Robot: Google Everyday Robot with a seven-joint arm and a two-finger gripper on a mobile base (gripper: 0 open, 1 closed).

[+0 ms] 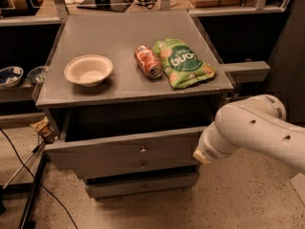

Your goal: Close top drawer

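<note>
The top drawer (109, 152) stands pulled out, at 6 o'clock below the table top (128, 32); the gripper (199, 154) is against its 3 o'clock end; spread or closed, I cannot tell.

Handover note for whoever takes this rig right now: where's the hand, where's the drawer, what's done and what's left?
Hand: low at the right end of the top drawer's front panel. Whether it touches the panel cannot be told.
Top drawer: pulled out, with its dark inside showing under the cabinet top.
Done: the arm is brought to the drawer front; the drawer is not yet closed.
Left: push the front panel in until it sits flush with the cabinet.
Not part of the job: a bowl, a can on its side and a green snack bag lie on the cabinet top.
</note>
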